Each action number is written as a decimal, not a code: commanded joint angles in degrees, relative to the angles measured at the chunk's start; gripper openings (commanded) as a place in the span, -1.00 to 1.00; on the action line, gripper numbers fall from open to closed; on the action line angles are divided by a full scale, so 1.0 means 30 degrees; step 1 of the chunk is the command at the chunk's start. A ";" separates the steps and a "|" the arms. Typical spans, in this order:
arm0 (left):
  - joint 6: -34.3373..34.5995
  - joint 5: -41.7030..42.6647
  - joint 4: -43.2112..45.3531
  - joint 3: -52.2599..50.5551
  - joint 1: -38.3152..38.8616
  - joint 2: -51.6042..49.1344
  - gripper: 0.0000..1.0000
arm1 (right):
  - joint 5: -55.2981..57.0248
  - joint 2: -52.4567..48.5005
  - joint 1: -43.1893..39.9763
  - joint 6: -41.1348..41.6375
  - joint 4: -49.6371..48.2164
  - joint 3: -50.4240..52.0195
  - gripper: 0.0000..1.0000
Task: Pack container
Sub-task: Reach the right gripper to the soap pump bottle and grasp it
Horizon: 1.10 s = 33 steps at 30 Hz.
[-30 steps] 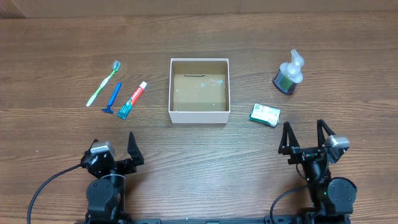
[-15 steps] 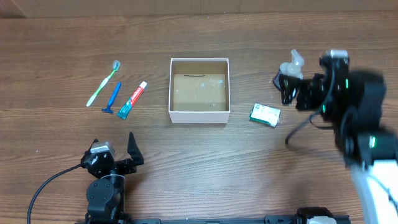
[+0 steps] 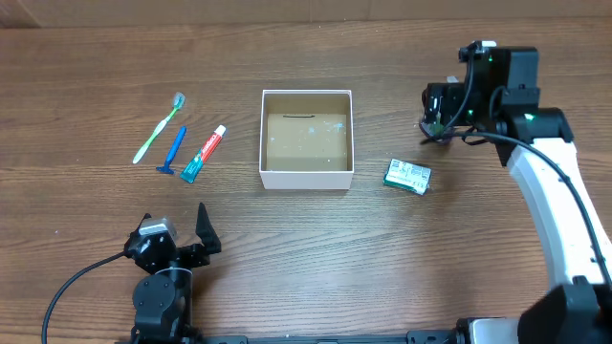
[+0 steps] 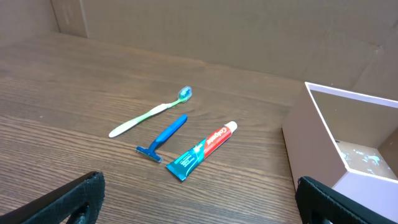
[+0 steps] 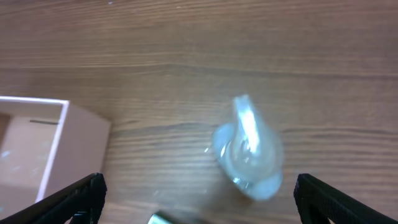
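The container, a square white box with a brown bottom, stands mid-table and holds nothing; it also shows in the left wrist view and the right wrist view. A green toothbrush, a blue razor and a toothpaste tube lie left of it. A green soap box lies to its right. My right gripper is open above a clear pump bottle, which it hides from overhead. My left gripper is open and empty at the front left.
The left wrist view shows the toothbrush, razor and toothpaste ahead of the open left gripper. A cardboard wall runs along the table's back. The right arm reaches over the right side.
My right arm has swung from its rest at the front right up to the back right, over the pump bottle. The left arm and all objects have not moved.
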State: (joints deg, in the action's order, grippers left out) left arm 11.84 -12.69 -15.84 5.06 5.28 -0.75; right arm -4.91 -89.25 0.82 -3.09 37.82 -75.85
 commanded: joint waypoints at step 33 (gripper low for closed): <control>-0.0087 -0.0124 0.0015 -0.0029 0.0131 0.0182 1.00 | 0.1530 -0.4116 -0.0619 -0.0903 -0.3126 -0.0423 -0.44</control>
State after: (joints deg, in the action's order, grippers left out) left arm 11.84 -12.69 -15.81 5.06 5.28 -0.75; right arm 0.27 -101.01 -0.78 -5.93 29.06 -75.88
